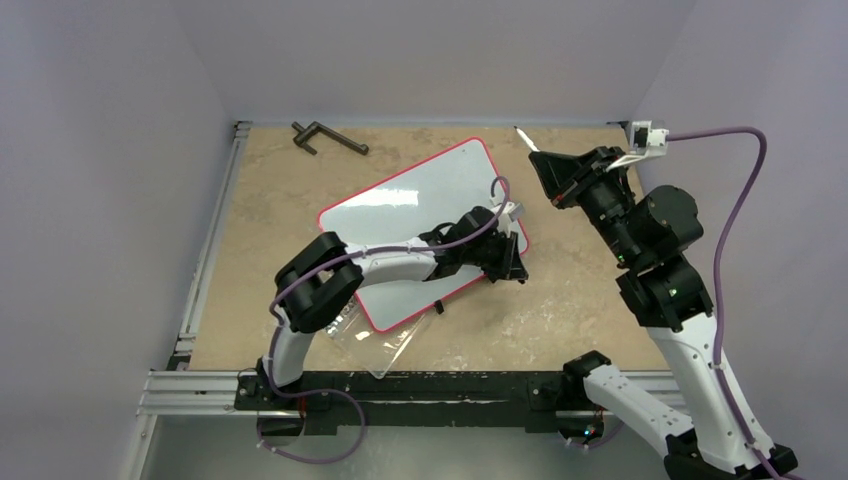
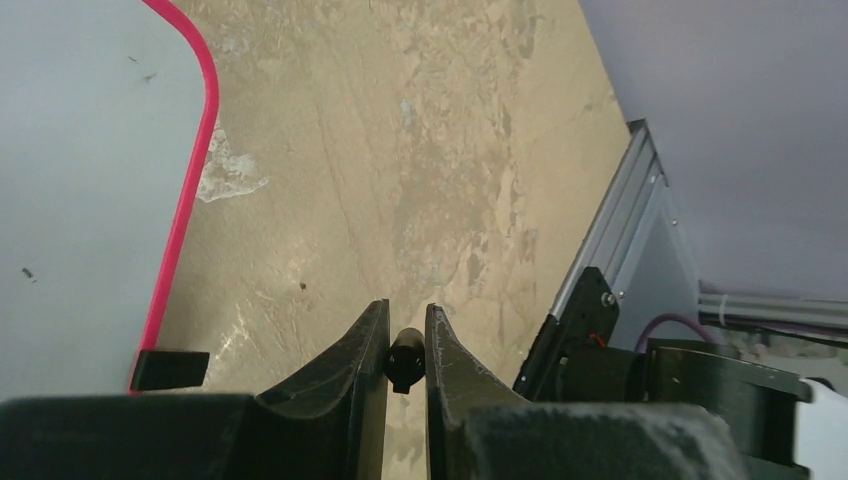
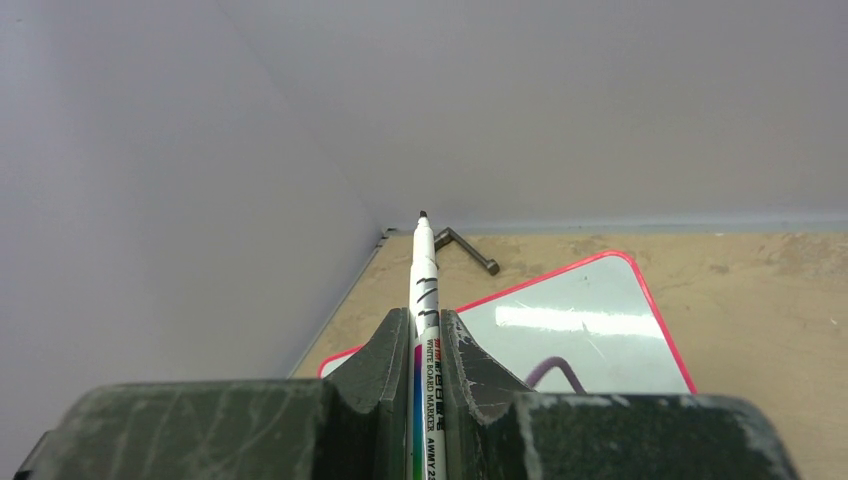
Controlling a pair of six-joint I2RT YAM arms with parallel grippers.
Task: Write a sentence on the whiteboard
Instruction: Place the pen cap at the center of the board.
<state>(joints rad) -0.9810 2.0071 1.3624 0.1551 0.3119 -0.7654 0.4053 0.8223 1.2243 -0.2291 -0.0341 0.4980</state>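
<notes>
A: Whiteboard (image 1: 420, 195), location?
B: Flat on table (image 1: 270, 230), centre, skewed, under left arm (image 1: 390, 262).
A: Grippers?
B: Left gripper (image 2: 407, 315) clamped on small black cylinder (image 2: 405, 360), beside whiteboard's red rim. Right gripper (image 3: 425, 325) clamped on marker (image 3: 423, 265), tip uncapped, held aloft, far right.

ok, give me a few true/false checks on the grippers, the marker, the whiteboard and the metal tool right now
1. The right gripper holds a marker. True.
2. The marker tip is pressed on the whiteboard. False: it is up in the air, pointing toward the back wall.
3. The left gripper is open and empty. False: it is shut on a small black piece, possibly a cap.
4. No words show on the visible part of the whiteboard. True.
5. The dark metal tool lies on the whiteboard. False: it lies on the table near the far edge, apart from the board.
</notes>
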